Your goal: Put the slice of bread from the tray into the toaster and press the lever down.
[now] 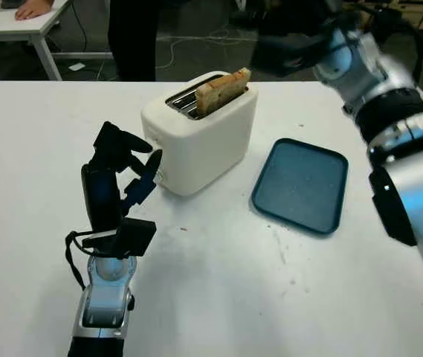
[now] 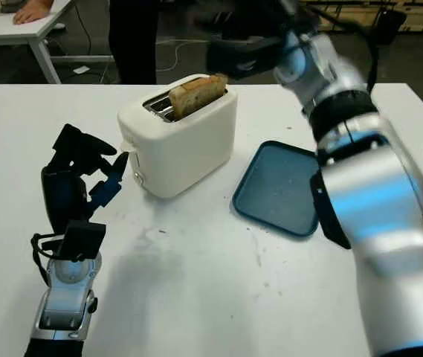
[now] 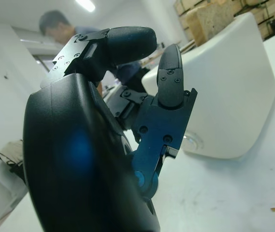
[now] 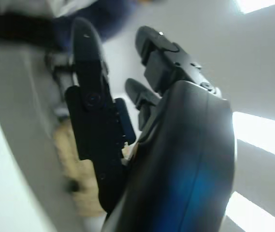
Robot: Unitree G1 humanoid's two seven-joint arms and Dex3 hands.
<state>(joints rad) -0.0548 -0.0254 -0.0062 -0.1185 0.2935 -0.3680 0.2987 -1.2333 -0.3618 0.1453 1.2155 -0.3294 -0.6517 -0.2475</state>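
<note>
Left eye view: bread slice point(image 1: 223, 90) stands half-sunk in the toaster point(image 1: 200, 134), the tray point(image 1: 300, 184) at its 3 o'clock. Right hand point(image 1: 285, 50), open, hovers behind the toaster at 1 o'clock; left hand point(image 1: 122, 175), closed, waits at 8 o'clock, likely for the lever.

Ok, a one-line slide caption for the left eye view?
Bread slice standing in the toaster, tray bare; left hand closed beside toaster.

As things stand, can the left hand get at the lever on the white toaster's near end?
Probably yes: the closed left hand hovers over the white table just before the white toaster, nothing between them.
</note>
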